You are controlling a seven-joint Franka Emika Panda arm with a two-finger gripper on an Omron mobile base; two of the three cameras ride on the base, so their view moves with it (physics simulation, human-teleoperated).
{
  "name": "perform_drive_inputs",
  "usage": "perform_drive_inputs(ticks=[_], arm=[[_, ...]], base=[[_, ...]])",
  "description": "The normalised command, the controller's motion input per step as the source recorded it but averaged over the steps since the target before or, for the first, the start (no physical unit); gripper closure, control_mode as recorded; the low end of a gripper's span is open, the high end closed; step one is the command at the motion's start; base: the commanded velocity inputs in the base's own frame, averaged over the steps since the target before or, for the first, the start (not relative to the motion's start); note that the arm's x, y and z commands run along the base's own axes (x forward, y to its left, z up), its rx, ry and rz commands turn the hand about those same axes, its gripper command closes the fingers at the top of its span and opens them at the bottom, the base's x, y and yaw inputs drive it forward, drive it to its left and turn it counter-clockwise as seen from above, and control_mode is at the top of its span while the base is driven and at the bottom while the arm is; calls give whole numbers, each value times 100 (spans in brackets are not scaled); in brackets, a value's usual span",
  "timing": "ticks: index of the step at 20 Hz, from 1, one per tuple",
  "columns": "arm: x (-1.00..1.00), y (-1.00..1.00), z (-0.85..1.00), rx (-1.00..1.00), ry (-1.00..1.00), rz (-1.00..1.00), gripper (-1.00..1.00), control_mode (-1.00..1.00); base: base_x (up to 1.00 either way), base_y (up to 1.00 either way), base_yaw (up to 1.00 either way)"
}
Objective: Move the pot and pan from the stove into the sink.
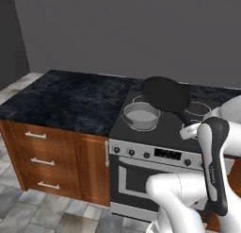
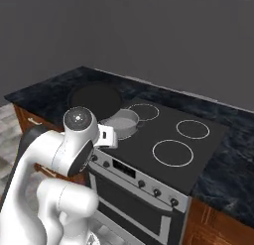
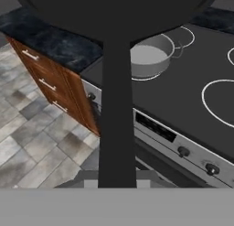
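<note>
The black pan [image 1: 165, 94] hangs tilted in the air above the stove [image 1: 155, 133], over its left burners. My gripper [image 1: 190, 130] is shut on the end of the pan's long handle [image 3: 116, 110], near the stove's front edge. The grey pot [image 1: 140, 115] stands on the front left burner, just below and left of the raised pan. In the right base view the pan [image 2: 95, 99] floats behind my arm, with the pot [image 2: 121, 124] beside the gripper [image 2: 106, 135]. In the hand view the pot [image 3: 148, 58] sits right of the handle. The sink is out of view.
A dark stone counter [image 1: 66, 97] stretches left of the stove over wooden drawers [image 1: 42, 161]. More counter [image 2: 233, 140] lies to the stove's right. The two right burners [image 2: 172, 152] are bare. A grey wall stands behind, and tiled floor [image 3: 32, 129] lies below.
</note>
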Motion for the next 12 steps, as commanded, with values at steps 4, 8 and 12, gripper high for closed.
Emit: perform_drive_inputs(ticks=[4,8,12], arm=[[0,0,0,0,0,0,100,100],[0,0,0,0,0,0,100,100],[0,0,0,0,0,0,100,100]], base=[[-29,-16,44],[-26,-14,45],[-25,-13,46]])
